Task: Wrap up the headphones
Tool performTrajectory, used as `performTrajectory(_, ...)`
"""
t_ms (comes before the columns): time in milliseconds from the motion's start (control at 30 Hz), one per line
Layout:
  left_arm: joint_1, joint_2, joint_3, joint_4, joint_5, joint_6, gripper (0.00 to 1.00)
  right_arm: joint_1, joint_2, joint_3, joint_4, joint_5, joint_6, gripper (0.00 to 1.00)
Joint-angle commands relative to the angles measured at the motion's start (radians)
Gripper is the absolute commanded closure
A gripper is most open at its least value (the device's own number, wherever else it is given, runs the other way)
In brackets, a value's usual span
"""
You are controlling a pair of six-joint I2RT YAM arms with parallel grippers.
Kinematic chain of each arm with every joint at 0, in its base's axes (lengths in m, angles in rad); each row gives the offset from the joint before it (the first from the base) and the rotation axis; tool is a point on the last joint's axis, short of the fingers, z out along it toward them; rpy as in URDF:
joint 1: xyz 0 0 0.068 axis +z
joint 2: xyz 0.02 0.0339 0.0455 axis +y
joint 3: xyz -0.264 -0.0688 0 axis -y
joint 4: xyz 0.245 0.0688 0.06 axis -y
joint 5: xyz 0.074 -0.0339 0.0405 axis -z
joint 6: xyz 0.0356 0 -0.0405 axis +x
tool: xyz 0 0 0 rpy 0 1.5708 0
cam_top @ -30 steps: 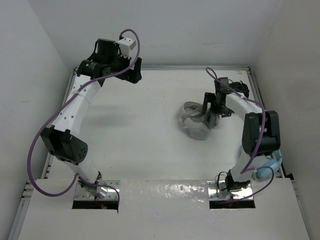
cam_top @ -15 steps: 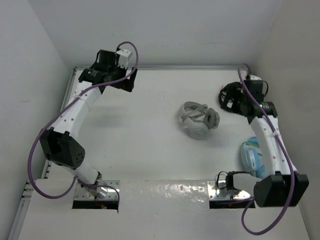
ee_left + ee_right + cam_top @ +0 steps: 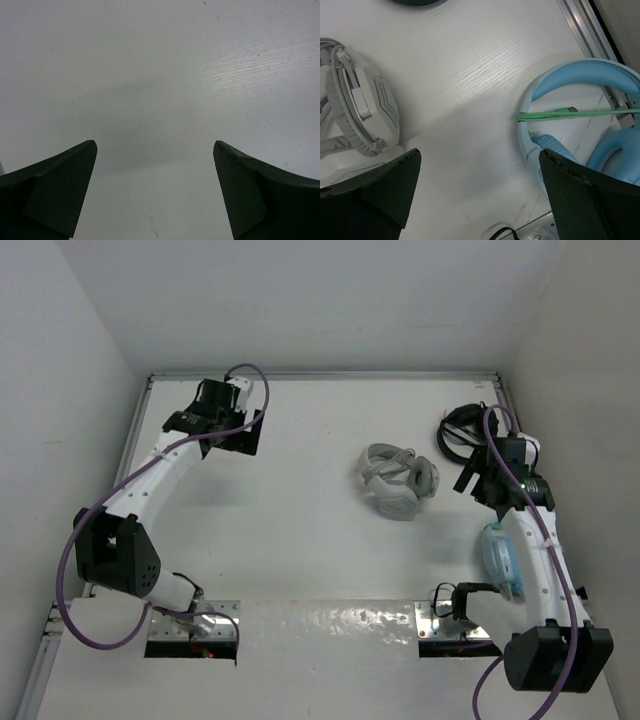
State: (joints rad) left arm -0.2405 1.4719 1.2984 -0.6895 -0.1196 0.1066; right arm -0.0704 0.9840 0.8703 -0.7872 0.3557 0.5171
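The white headphones (image 3: 398,481) lie on the table right of the middle, folded together, with the thin grey cable (image 3: 339,62) looped around the headband. In the right wrist view they show at the left edge (image 3: 362,112). My right gripper (image 3: 470,478) is open and empty, to the right of them and apart from them; in its wrist view it (image 3: 479,155) hangs over bare table between the white and the light blue headphones. My left gripper (image 3: 245,438) is open and empty at the back left, over bare table in its wrist view (image 3: 155,146).
Black headphones (image 3: 458,427) lie at the back right corner. Light blue headphones (image 3: 500,558) with a green cable (image 3: 577,114) lie by the right edge, under my right arm. A metal rail (image 3: 585,30) runs along the table's right edge.
My right gripper has left the white headphones, swung to the back right by the black headphones, then come nearer along the right side. My left gripper has moved a little nearer and lower.
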Motion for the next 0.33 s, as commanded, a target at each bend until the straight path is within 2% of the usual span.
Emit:
performTrajectory(0,0.007,-0.042,-0.005,0.087,0.02,-0.038,0.0,0.003,-0.013,0.029,0.014,0.035,0.034,0.01)
performTrajectory(300,0.007,-0.082,-0.077,0.105,0.026,-0.033,0.0,0.003,-0.084,-0.028,0.035,0.092,0.058,0.01)
